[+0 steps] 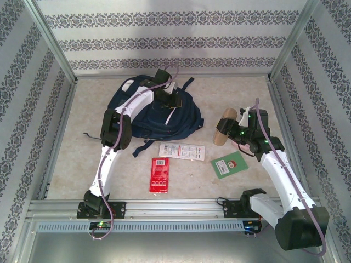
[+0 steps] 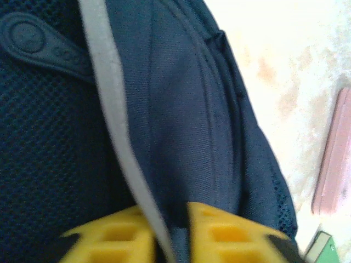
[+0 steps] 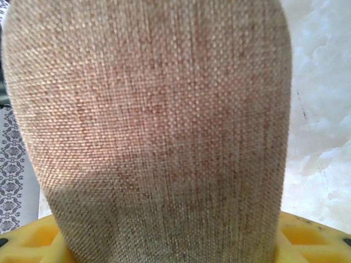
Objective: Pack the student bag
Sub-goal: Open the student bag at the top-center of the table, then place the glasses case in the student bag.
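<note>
walls (image 1: 164,41) grey floral-stripe paper | desk (image 1: 71,164) beige marbled | bag (image 1: 184,120) rear-left on desk, left gripper (image 2: 170,235) pinched on its trim | right gripper (image 3: 170,246) clamps beige pouch (image 3: 159,120) | green booklet (image 1: 229,164), white card (image 1: 181,150), red pack (image 1: 159,174): print unreadable

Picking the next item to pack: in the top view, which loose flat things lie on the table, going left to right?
From the left: red packet → white packet → green booklet. The backpack and the tan pouch overlap these sideways, so they are left out.
</note>
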`<act>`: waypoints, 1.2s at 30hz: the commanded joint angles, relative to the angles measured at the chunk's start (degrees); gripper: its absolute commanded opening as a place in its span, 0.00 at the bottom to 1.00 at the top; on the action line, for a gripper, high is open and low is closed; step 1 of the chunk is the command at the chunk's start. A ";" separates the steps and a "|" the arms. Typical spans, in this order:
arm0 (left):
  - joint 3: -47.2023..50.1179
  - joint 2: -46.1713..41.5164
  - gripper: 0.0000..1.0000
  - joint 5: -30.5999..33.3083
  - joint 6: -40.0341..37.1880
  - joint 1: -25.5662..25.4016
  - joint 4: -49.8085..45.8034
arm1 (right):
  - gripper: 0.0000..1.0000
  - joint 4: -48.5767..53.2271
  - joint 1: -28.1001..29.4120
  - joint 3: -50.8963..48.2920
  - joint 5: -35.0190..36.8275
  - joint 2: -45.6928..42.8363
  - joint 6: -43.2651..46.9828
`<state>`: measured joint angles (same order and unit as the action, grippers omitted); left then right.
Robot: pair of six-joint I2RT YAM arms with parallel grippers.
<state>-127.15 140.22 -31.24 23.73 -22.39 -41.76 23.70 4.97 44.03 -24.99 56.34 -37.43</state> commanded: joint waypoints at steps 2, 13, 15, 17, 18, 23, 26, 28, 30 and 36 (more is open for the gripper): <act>-3.80 0.16 0.00 0.83 -2.04 -0.66 -3.81 | 0.35 -1.68 -0.59 -0.53 -0.90 -1.03 -0.63; -10.52 -13.57 0.00 0.41 -6.10 2.64 -13.40 | 0.35 -3.91 2.00 2.92 1.00 1.60 -3.18; -10.30 -16.24 0.00 0.84 -6.97 3.82 -15.12 | 0.35 -5.01 2.69 3.82 1.61 2.98 -4.24; -10.11 -17.87 0.00 -1.16 -7.29 5.37 -15.96 | 0.34 -7.22 3.33 4.51 1.00 5.17 -5.42; -9.97 -18.65 0.00 -2.70 -7.10 6.16 -15.92 | 0.34 -8.76 3.83 4.85 0.31 6.87 -6.16; -9.36 -20.86 0.00 -8.86 -6.50 8.63 -14.15 | 0.35 -14.31 7.54 10.39 -4.53 17.78 -6.84; -9.45 -21.37 0.00 -11.78 -5.84 9.36 -12.85 | 0.35 -18.07 10.16 13.57 -5.27 23.06 -8.93; -9.44 -21.57 0.00 -13.59 -4.71 9.97 -11.41 | 0.35 -21.52 12.03 15.35 -5.39 26.36 -11.61; -9.25 -21.95 0.00 -16.42 -3.62 10.68 -9.59 | 0.36 -26.00 13.99 17.23 -5.27 30.31 -14.94; -7.47 -23.46 0.00 -21.34 -0.68 12.70 -5.28 | 0.36 -39.41 16.95 22.76 -4.07 44.47 -24.46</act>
<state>-133.75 121.89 -44.12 20.49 -11.05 -56.34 -3.66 21.04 64.66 -28.93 95.20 -54.35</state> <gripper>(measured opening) 0.061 0.600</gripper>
